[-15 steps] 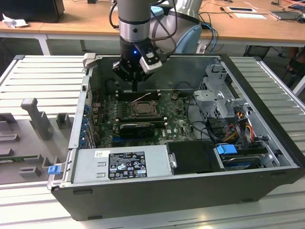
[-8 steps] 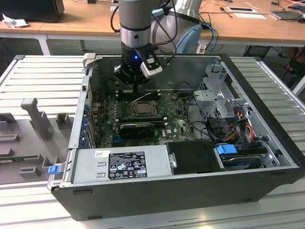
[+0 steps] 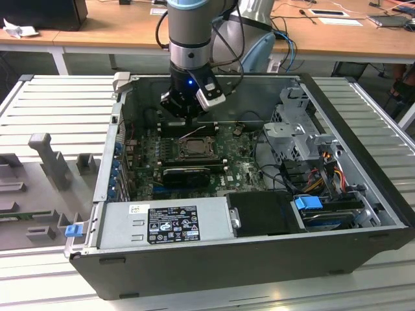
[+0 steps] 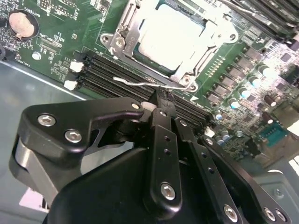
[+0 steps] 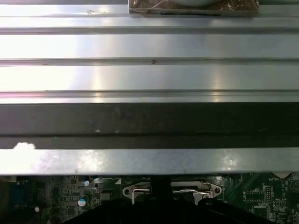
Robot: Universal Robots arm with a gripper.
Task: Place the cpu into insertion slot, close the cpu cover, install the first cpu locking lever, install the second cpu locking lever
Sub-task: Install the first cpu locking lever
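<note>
Hanging inside the open computer case (image 3: 259, 259), the gripper (image 3: 189, 120) is seen in the exterior view just above the insertion slot (image 3: 193, 148). In the second wrist view, narrowed fingers (image 4: 161, 116) are shown touching a wire lever (image 4: 140, 83) beside the covered cpu (image 4: 170, 39).

Place: a robotics lab or electronics workshop is showing itself here.
Bench: a ribbed metal work surface (image 3: 58, 103) is carrying an opened computer case (image 3: 259, 259), circuit board exposed.
Left edge of the bench: grey fixture blocks (image 3: 48, 159) are standing in a row.
Behind: wooden desks (image 3: 110, 29) are holding cables and papers.
Machine: a robot arm (image 3: 190, 39) is reaching into the case.
</note>
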